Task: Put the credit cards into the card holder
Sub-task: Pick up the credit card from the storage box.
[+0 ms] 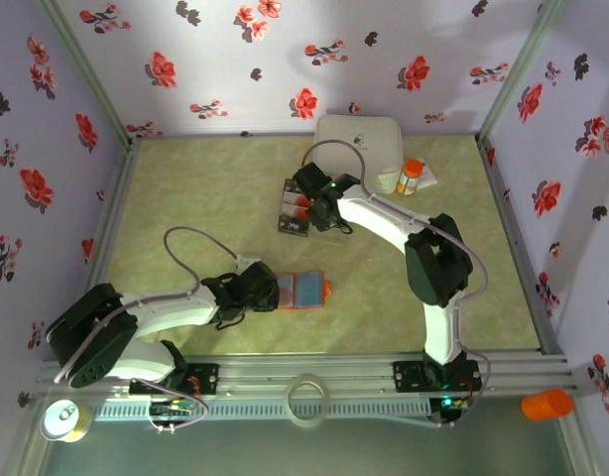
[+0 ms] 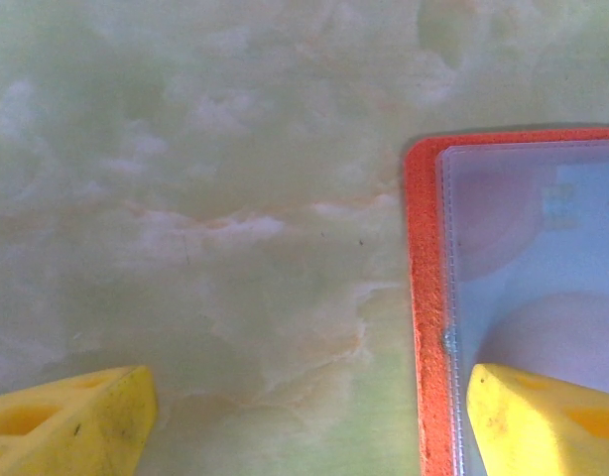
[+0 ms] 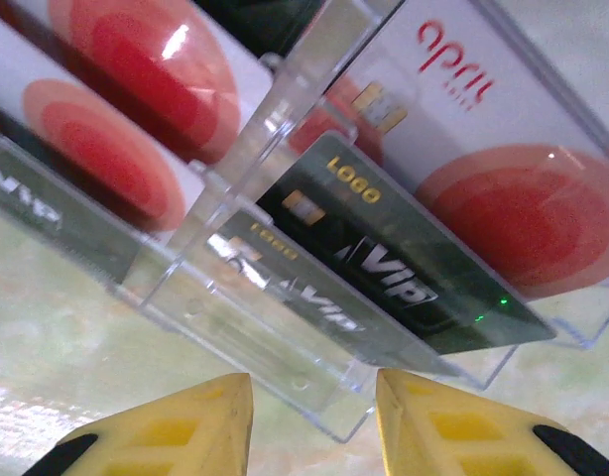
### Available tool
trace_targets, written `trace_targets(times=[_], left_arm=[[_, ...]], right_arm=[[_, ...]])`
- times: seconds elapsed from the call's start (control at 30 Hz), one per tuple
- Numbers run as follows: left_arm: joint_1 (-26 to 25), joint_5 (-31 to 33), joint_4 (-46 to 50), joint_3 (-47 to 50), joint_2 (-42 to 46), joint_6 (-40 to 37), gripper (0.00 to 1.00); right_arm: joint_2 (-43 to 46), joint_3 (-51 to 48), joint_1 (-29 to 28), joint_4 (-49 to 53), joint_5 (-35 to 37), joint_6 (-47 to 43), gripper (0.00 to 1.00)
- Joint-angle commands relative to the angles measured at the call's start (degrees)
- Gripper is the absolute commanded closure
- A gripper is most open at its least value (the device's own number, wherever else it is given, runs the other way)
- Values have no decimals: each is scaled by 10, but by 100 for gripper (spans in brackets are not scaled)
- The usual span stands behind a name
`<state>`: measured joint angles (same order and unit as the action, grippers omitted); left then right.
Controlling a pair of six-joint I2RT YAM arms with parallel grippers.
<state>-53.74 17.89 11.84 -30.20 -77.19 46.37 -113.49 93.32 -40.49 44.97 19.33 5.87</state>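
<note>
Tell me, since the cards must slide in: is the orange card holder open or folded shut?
Open: the card holder lies spread flat on the table, its clear-pocketed inside facing up.

The green marbled worktop is carrying the open orange card holder near centre, a clear rack of credit cards farther back, and a white box beside an orange-capped bottle far right.

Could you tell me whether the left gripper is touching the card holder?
Cannot tell. The left wrist view shows one left gripper finger over the card holder, but not its height.
</note>
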Motion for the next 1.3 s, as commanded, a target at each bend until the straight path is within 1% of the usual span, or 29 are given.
trace_targets(times=[0.0,0.1,0.4,0.57,0.7,0.87,1.0,1.07,1.17,1.27], left_arm=[[-2,-19,-17,9,-22,-1,17],[-2,-19,-18,9,-21,0,17],[-4,-19,-22,15,-19,6,17],[-5,-19,-23,15,-19,5,17],[-5,-19,-25,15,-20,6,17],[-5,-20,-25,15,-21,6,17],[-5,-20,-25,15,-19,5,17],[-6,-20,-25,15,-19,7,17],[-6,-20,-25,15,-19,7,17],[-6,-20,-25,15,-20,7,17]], right_arm=[[-24,30,4,24,56,-33,62],[-45,48,5,28,70,-44,62],[-88,77,10,31,70,-59,64],[-88,70,12,33,57,-60,72],[-71,47,12,27,48,-62,83],[-48,22,12,20,41,-62,91],[-32,11,12,18,39,-65,93],[-23,8,12,17,36,-70,97],[-11,2,12,14,36,-76,100],[5,-2,12,6,24,-93,100]])
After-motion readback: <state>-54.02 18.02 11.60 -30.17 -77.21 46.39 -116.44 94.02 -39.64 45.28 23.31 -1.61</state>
